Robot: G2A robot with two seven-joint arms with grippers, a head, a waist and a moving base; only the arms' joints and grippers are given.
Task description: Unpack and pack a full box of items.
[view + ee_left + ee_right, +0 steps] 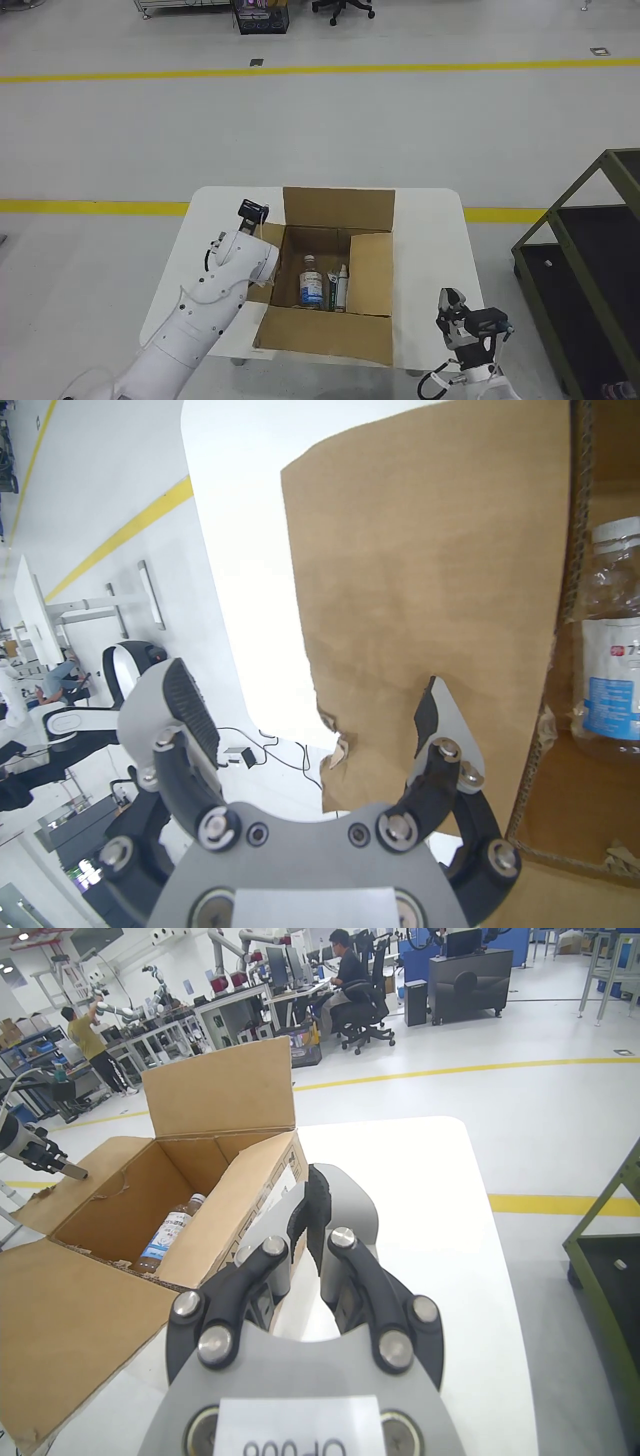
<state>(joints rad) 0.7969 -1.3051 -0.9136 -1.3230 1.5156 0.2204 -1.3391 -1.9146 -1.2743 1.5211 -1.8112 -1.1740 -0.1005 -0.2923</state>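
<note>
**Box open, contents not yet unpacked**

We see the brown cardboard box [325,335] in the middle of the white table [430,230], its flaps open. Inside lie a clear plastic bottle with a white cap and blue-and-white label [311,283] and, just right of it, slimmer white items [340,288] that we cannot identify. Our left gripper [305,680] hangs over the box's left flap, jaws spread wide and gripping nothing. Our right gripper [307,1198] sits at the table's near right corner, well apart from the box, jaws pressed together and empty. We judge the opening done. The items have yet to come out, and the repacking comes after that.
</note>
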